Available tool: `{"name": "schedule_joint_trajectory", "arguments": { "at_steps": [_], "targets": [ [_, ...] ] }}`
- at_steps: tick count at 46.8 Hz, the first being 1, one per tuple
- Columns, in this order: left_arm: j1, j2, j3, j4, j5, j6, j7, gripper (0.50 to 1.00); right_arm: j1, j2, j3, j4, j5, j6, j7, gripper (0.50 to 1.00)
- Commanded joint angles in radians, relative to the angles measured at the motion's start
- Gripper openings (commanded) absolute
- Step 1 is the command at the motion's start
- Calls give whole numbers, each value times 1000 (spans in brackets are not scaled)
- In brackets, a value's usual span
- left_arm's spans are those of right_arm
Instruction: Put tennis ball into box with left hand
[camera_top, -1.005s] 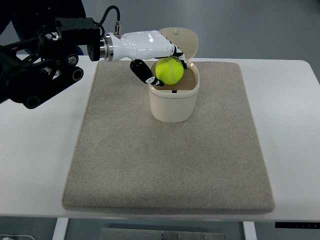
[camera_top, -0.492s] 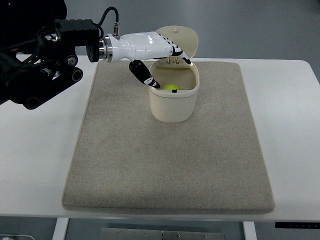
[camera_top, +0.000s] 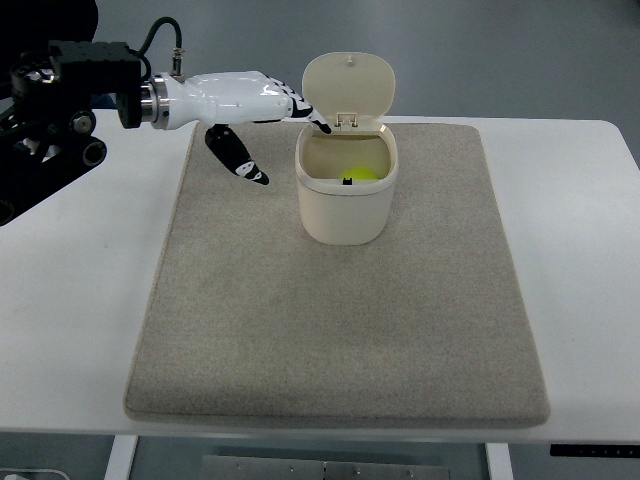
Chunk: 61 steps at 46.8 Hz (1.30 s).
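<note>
A cream box with its hinged lid raised stands on the grey mat at the back middle. The yellow-green tennis ball lies inside the box, partly hidden by the rim. My left hand, white with black fingertips, is just left of the box, open and empty, fingers stretched toward the rim and thumb hanging down. The right arm does not show.
A grey felt mat covers most of the white table. My left arm's black links sit over the table's back left corner.
The hand let go of the tennis ball over the box and the ball dropped inside. The hand has since pulled back to the left, off the box opening.
</note>
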Motion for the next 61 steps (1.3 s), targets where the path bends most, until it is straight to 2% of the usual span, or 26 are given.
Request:
{"name": "schedule_joint_trajectory", "arguments": {
  "at_steps": [1, 5, 12, 24, 31, 47, 56, 61],
  "targets": [
    [38, 68, 0, -30, -94, -2, 0, 992, 0, 0, 0, 0, 0, 0, 0, 938],
    [81, 125, -3, -33, -197, 0, 0, 992, 0, 0, 0, 0, 0, 0, 0, 938],
    [166, 162, -6, -2, -458, 14, 2, 992, 0, 0, 0, 0, 0, 0, -2, 938],
    [261, 162, -9, 142, -1033, 15, 0, 992, 0, 0, 0, 0, 0, 0, 0, 938],
    [290, 156, -9, 179, -1318, 15, 0, 992, 0, 0, 0, 0, 0, 0, 0, 938],
    [322, 119, -12, 229, -1624, -8, 3, 992, 0, 0, 0, 0, 0, 0, -2, 938],
    [339, 59, -15, 245, -1707, -65, 9, 992, 0, 0, 0, 0, 0, 2, 0, 938],
    [344, 32, -15, 245, -1780, -71, 48, 992, 0, 0, 0, 0, 0, 2, 0, 938]
  ]
}}
